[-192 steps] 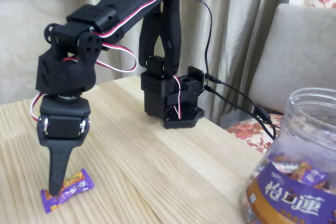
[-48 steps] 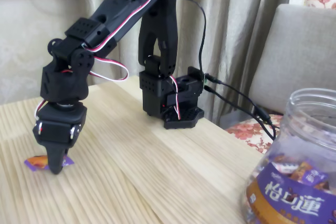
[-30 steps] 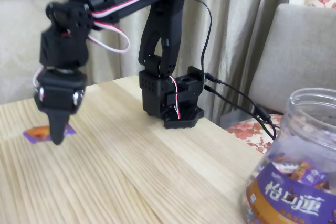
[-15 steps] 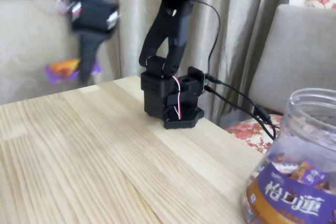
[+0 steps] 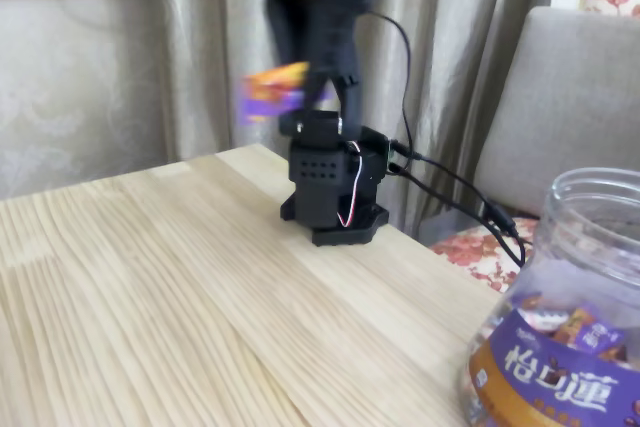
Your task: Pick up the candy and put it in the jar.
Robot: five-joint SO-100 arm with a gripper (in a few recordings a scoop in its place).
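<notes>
Black two-finger gripper (image 5: 300, 57) was blurred, raised high above light wooden table (image 5: 150, 287), in front of beige curtain (image 5: 450, 47). Small candy in purple wrapper with orange print (image 5: 272, 89) hung in air just at blurred fingers, well above table; fingers apparently pinched it, though blur hid exact contact. Black arm base (image 5: 335, 192) stood at table's far edge. Large clear plastic jar with purple and gold-brown label (image 5: 560, 327) stood at lower right, mouth open, well apart from candy.
</notes>
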